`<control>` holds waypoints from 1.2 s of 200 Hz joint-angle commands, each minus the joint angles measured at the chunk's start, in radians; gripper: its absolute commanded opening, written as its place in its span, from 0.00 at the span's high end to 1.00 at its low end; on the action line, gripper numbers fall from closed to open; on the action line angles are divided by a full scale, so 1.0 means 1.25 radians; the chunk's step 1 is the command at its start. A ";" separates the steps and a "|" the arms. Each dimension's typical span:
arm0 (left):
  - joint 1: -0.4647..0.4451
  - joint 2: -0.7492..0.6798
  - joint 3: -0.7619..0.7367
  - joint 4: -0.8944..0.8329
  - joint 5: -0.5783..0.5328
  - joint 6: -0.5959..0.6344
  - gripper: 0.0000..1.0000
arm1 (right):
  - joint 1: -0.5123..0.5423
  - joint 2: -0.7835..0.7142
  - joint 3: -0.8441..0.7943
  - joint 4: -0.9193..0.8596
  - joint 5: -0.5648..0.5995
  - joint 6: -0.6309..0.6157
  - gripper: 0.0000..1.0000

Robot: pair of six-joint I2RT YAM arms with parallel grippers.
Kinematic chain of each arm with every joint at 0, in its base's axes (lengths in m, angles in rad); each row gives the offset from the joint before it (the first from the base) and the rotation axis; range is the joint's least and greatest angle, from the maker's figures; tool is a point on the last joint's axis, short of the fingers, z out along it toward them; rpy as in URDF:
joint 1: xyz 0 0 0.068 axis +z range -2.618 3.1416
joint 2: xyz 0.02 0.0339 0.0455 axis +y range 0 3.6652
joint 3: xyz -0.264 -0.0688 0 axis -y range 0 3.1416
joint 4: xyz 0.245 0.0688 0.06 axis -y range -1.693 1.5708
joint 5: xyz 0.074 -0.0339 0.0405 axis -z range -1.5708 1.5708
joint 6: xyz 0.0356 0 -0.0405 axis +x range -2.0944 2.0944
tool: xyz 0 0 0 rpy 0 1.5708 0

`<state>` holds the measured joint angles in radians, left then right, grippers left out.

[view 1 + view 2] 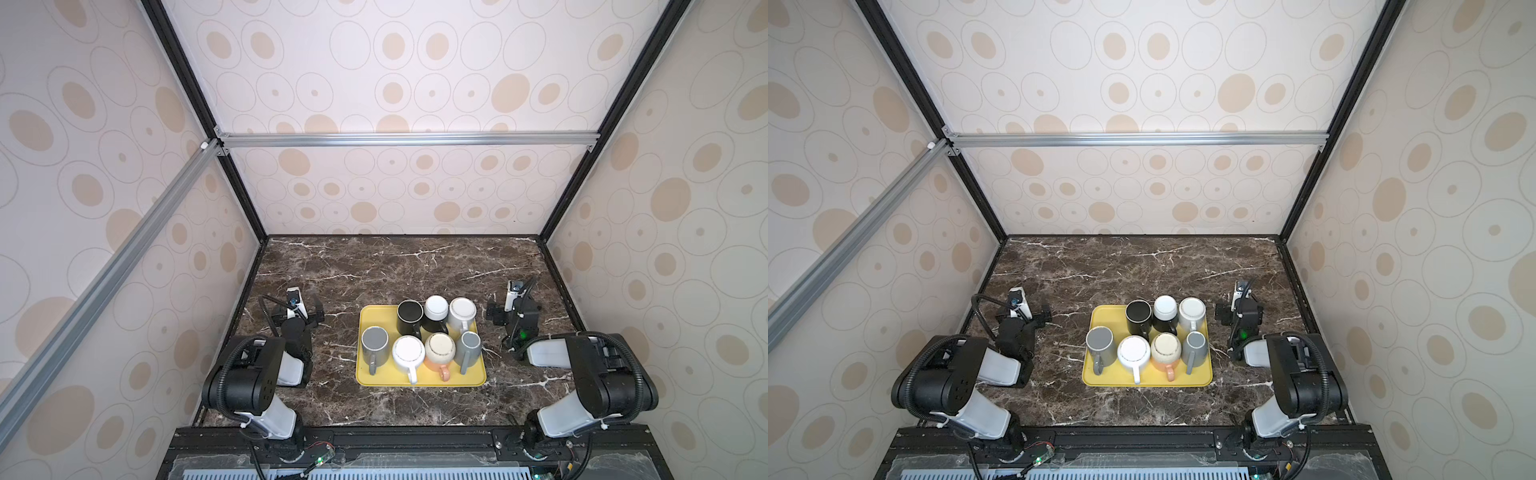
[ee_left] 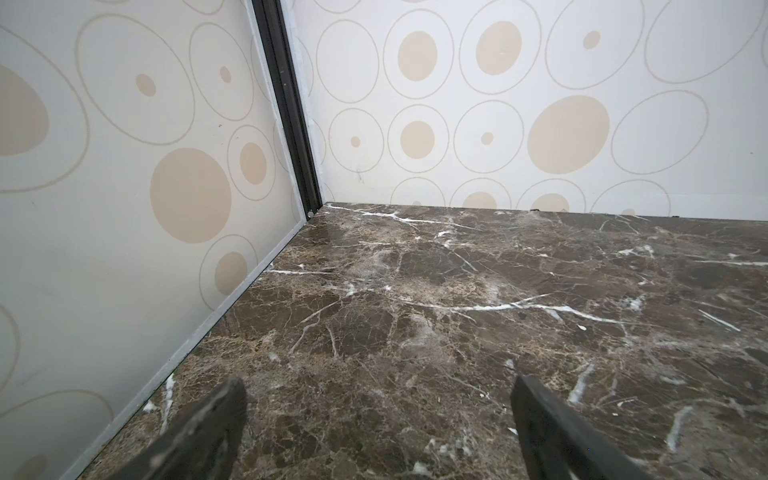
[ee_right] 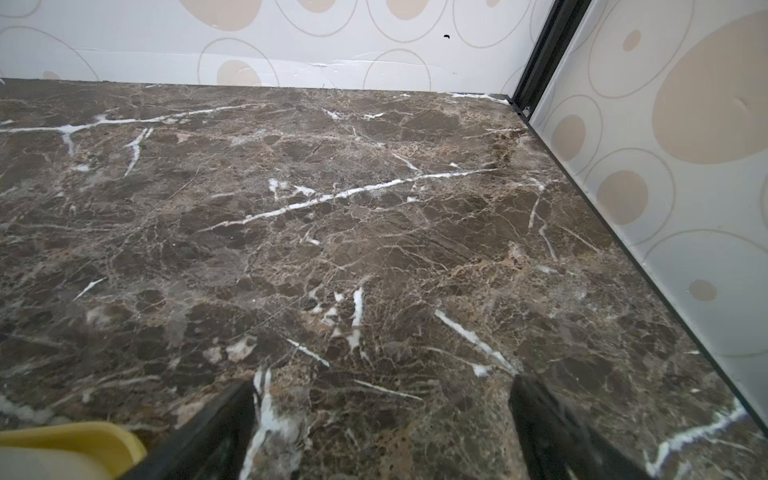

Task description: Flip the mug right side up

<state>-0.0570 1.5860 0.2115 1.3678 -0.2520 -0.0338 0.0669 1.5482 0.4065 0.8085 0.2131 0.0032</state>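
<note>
Left arm (image 1: 245, 378) and right arm (image 1: 602, 374) sit folded, elbows raised.
Left gripper (image 2: 376, 388) and right gripper (image 3: 384, 386) point forward and down, jaws spread wide, both empty.

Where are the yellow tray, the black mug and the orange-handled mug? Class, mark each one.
yellow tray (image 1: 375, 319): a top view, bare far-left corner.
black mug (image 1: 410, 312): a top view, its dark top.
orange-handled mug (image 1: 439, 348): a top view, its speckled top.

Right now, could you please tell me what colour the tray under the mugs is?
Yellow. The tray shows best in a top view.
</note>
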 commanded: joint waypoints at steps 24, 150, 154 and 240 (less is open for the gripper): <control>-0.001 -0.002 0.002 0.015 0.005 0.005 0.00 | 0.000 -0.006 0.005 0.007 0.002 0.005 0.01; 0.006 -0.002 0.004 0.010 0.016 -0.001 0.00 | -0.001 -0.002 0.012 0.002 -0.002 0.008 0.00; 0.007 -0.002 0.004 0.009 0.016 0.000 0.00 | -0.002 -0.003 0.013 0.000 -0.004 0.010 0.00; 0.006 -0.004 0.000 0.015 0.017 0.000 0.00 | -0.002 -0.006 0.009 -0.001 -0.005 0.006 0.00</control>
<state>-0.0559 1.5860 0.2115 1.3678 -0.2356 -0.0341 0.0662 1.5482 0.4068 0.8078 0.2123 0.0109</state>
